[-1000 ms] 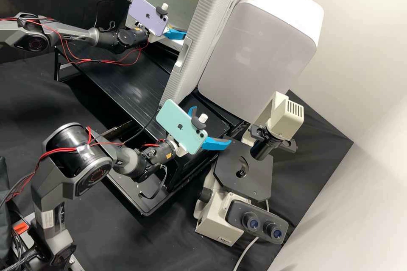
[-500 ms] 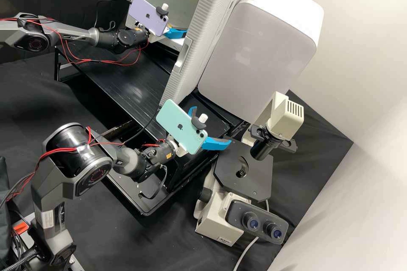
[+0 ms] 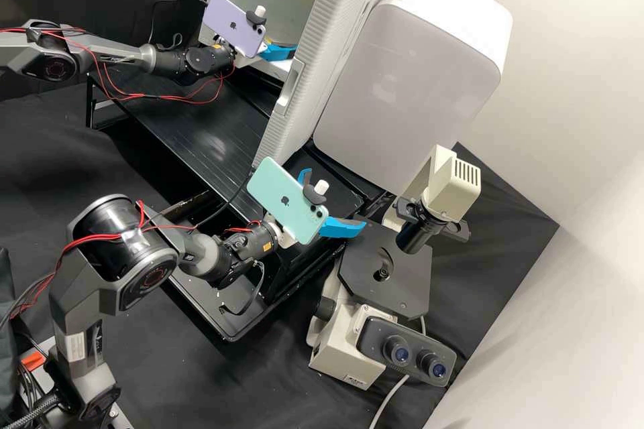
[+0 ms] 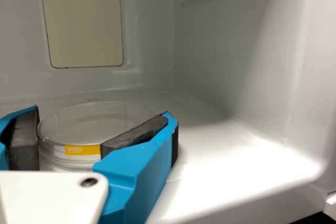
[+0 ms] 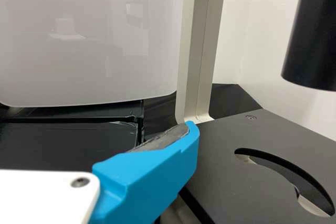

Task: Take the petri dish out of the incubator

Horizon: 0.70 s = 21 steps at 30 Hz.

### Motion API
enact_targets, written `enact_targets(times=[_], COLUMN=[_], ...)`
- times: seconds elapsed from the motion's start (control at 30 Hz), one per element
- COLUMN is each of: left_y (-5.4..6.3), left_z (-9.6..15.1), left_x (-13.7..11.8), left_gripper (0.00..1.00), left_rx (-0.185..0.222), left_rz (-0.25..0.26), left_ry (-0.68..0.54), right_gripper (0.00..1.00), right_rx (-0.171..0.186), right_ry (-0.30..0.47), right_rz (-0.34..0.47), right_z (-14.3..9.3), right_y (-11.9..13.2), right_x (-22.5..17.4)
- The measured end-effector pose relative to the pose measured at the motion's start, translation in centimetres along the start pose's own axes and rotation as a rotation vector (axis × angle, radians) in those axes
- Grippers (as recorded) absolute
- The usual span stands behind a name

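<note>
Item: clear round plastic petri dish (image 4: 86,127), on the floor of the white boxy incubator (image 4: 247,72), sitting between the grey pads (image 4: 134,132) of the left pincer (image 4: 100,115). We judge the pads clamped on its rim. Grasp made; withdrawal not yet done. Right pincer (image 3: 343,225) is partly cut off, but we can tell it is open and empty.

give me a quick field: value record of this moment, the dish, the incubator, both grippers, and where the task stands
petri dish: clear, yellow label on its side, lying flat on the incubator floor
incubator: white, door swung open
left gripper: inside the chamber, at the dish; whether it grips cannot be judged
right gripper: outside the incubator, by the edge of the microscope stage
task status: dish not yet out
</note>
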Motion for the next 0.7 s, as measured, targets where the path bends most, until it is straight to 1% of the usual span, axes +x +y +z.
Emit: enact_targets(times=[0.1,0.23,0.4,0.43,0.53,0.57,0.6,0.7], left_y=[0.1,0.2,0.2,0.2,0.1,0.4,0.3,0.5], left_z=[-0.1,-0.4,-0.6,-0.6,-0.8,-0.8,-0.8,-0.9], left_x=[-0.4,-1.1,-2.1,-2.3,-2.8,-3.1,-3.2,-3.7], left_gripper=[0.0,0.0,0.0,0.0,0.0,0.0,0.0,0.0], left_rx=[0.001,-0.01,-0.019,-0.03,-0.044,-0.054,-0.063,-0.099], left_rz=[0.009,0.019,0.015,0.016,0.012,0.014,0.009,0.004], left_ry=[-0.002,-0.007,-0.035,-0.039,-0.05,-0.059,-0.06,-0.072], right_gripper=[1.0,1.0,1.0,1.0,1.0,1.0,1.0,1.0], right_rx=[0.0,0.0,0.0,0.0,0.0,0.0,0.0,0.0], right_ry=[0.0,0.0,0.0,0.0,0.0,0.0,0.0,0.0], right_rz=[0.0,0.0,0.0,0.0,0.0,0.0,0.0,0.0], right_z=[0.0,0.0,0.0,0.0,0.0,0.0,0.0,0.0], right_y=[0.0,0.0,0.0,0.0,0.0,0.0,0.0,0.0], right_x=[0.0,0.0,0.0,0.0,0.0,0.0,0.0,0.0])
